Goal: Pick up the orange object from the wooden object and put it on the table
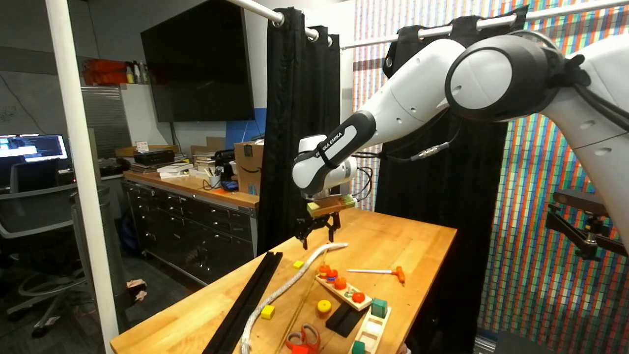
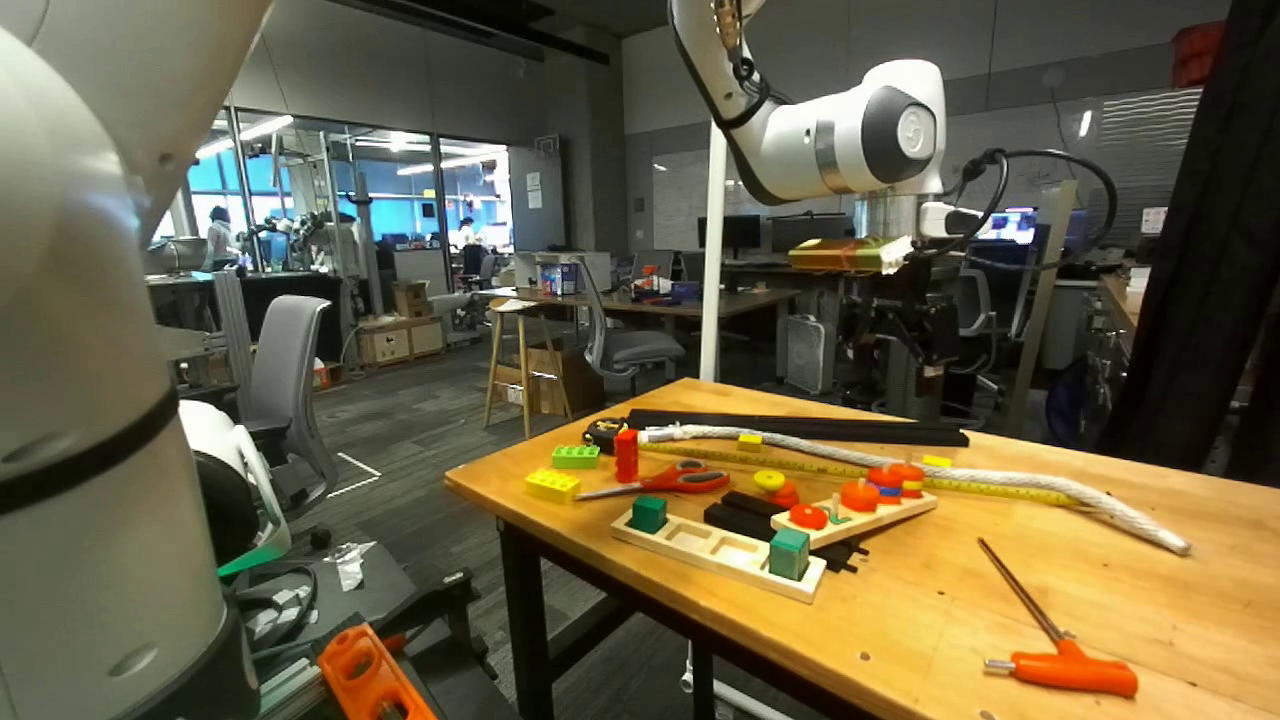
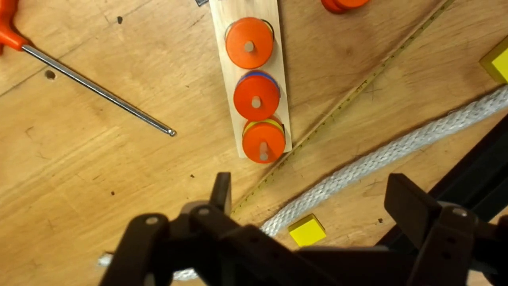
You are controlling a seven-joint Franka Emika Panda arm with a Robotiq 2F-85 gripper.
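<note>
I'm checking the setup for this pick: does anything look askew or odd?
Yes: one end of the wooden object lies over a black piece, so it probably doesn't sit level on the table. A yellow-topped disc stack stands beside the wooden object, not on it.

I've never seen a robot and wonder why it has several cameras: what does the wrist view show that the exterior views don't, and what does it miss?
Only the wrist view makes out a faint cross mark on the table and fastener heads on the gripper.
Only the exterior views show the white robot arm, the scissors and the green cubes in their wooden tray.
Shared: the open gripper, the wooden peg board with its orange discs, the white rope and the orange-handled hex key.
</note>
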